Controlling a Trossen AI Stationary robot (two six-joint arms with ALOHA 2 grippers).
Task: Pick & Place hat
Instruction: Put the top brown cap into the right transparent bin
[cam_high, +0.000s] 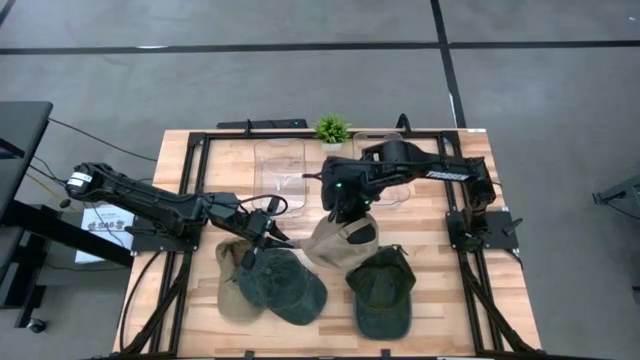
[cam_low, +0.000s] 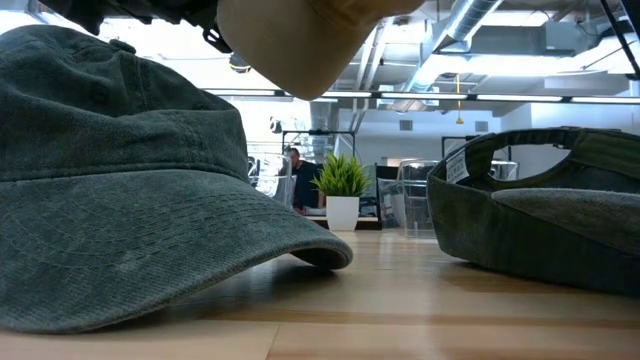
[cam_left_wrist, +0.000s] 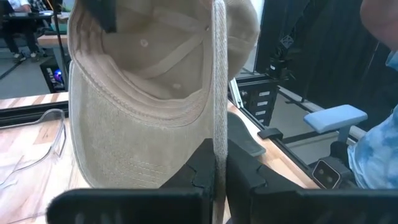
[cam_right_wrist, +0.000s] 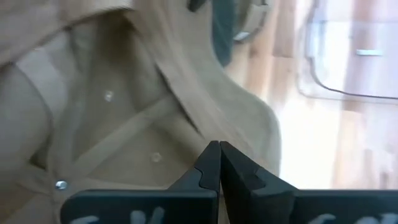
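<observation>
Filling the near side of the low view, a dark green cap (cam_low: 120, 180) sits crown-up on the counter (cam_low: 420, 310), its brim toward the small potted plant (cam_low: 342, 190) far behind. To the right of that plant from this angle, a second dark green cap (cam_low: 545, 205) lies upturned, a white label inside its band too small to read.

The tan hat (cam_high: 340, 240) is the task's thing in hand. It hangs off the counter, just in front of the plant and between the two green caps, held by the left arm. The left tool (cam_left_wrist: 219, 177) is clenched on the edge of the hat's brim; the right tool (cam_right_wrist: 219, 163) is shut on nothing at the crown.

My reading: the pick is done and the hat is being held in place. Two clear plastic bins (cam_high: 280, 170) stand just in front of the plant, and one is probably the goal, though that is a guess. The next move calls for the left arm to carry the hat across, then release over the bin.

White lettering runs along the right arm (cam_high: 440, 172), unreadable here.
</observation>
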